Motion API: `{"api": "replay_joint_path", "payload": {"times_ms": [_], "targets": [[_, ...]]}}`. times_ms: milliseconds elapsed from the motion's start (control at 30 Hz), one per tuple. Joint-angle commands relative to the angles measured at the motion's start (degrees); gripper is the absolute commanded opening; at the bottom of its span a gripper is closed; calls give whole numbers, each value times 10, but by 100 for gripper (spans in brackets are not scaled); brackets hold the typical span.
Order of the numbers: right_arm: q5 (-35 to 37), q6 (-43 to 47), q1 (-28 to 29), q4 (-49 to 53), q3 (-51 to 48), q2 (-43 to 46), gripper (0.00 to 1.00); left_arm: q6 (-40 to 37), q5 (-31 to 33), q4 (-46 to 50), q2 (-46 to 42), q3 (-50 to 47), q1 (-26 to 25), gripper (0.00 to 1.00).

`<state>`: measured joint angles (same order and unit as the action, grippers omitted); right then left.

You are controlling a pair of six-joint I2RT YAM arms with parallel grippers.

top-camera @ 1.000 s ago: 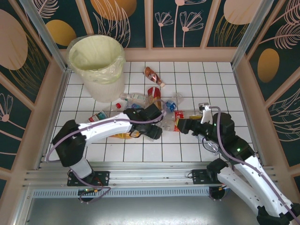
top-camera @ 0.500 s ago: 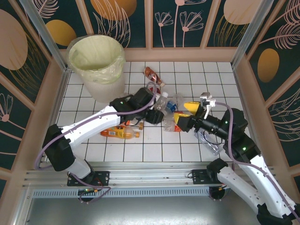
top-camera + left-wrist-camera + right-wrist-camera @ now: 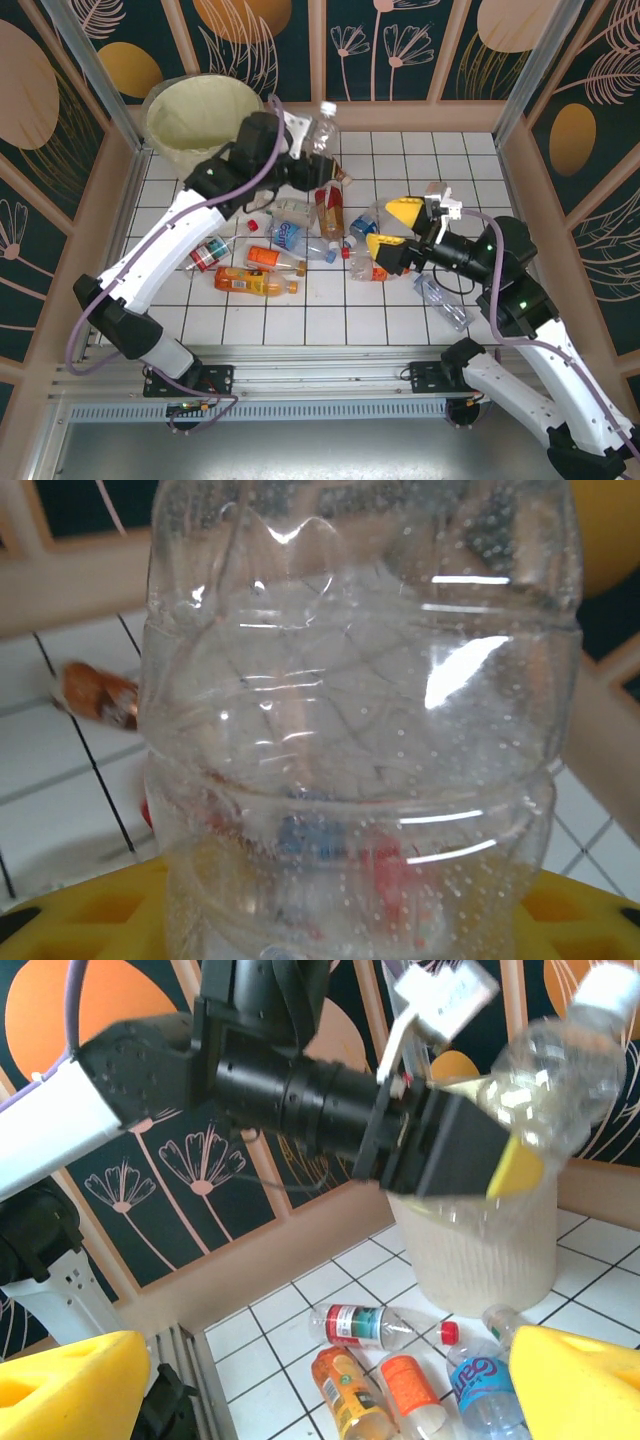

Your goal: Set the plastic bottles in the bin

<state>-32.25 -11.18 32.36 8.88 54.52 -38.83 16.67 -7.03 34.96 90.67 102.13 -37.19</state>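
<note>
Gripping a clear bottle (image 3: 318,130), the left hand (image 3: 305,158) hung just beside the bin (image 3: 172,97); right hand (image 3: 392,227) spread wide, empty. Roughly ten bottles (image 3: 255,283) lay on the surface (image 3: 450,160) below them; most work remained.

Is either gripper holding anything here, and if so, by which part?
The left gripper grips a clear plastic bottle around its body, leaving the capped end free. The right gripper is open and holds nothing.
</note>
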Motion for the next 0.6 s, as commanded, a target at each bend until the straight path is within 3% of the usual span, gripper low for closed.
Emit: {"api": "replay_joint_path", "payload": {"times_ms": [0,300,567], "targets": [[-10,13,3,-39,19,-10,93,-32,15,40,25,72,32,56],[-6,-12,4,-92,16,-27,93,-51,51,82,71,196,127,56],[16,-26,4,-115,11,-30,93,-56,145,102,107,232,199,57]]}}
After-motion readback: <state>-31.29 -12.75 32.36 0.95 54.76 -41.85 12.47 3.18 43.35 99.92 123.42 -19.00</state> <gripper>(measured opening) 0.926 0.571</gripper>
